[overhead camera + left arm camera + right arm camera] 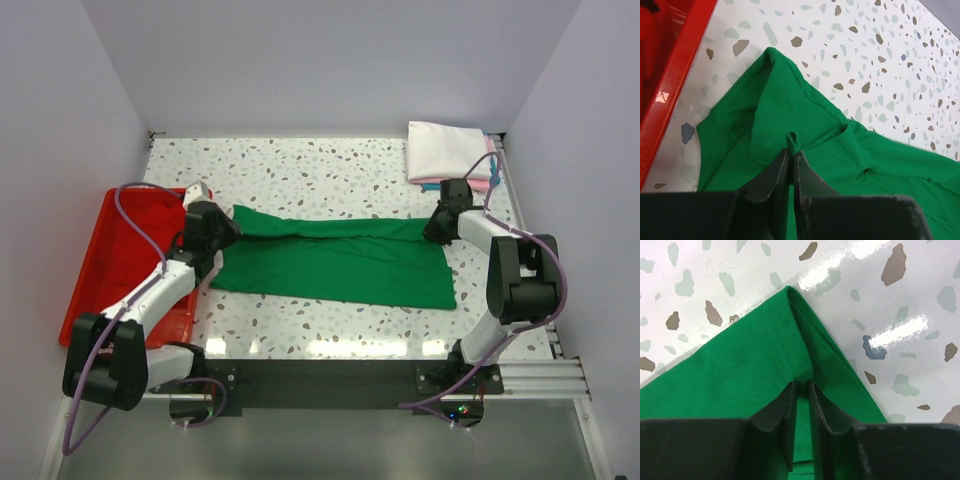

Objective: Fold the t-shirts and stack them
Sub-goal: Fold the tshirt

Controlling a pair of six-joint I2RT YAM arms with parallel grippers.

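Dark fingers of the left tool (791,150) fill the bottom of the left wrist view. They are all but closed, with a small puckered ridge of the green t-shirt (780,100) nipped between their tips. In the right wrist view the right tool (801,387) stands with only a narrow slit between its fingers. The shirt's stitched hem (777,335) runs straight into that slit, so it grips a pointed corner of the cloth.

From above, the green t-shirt (335,262) lies flat across the middle of the table (330,170) as a long band running left to right, folded lengthwise. The left tool (222,228) is at its upper left end and the right tool (437,228) at its upper right corner.

At lower left, the left arm's elbow is folded low. Its white forearm slants up and to the right, over the right edge of the red tray (90,270), to the shirt. At lower right, the right arm's elbow sits out toward the right edge of the table, and its forearm angles up and to the left to the wrist.

In the upper right corner of the table lies a folded white t-shirt (445,150), well apart from the green one, with a sliver of a pink t-shirt (478,184) showing beneath its near edge.
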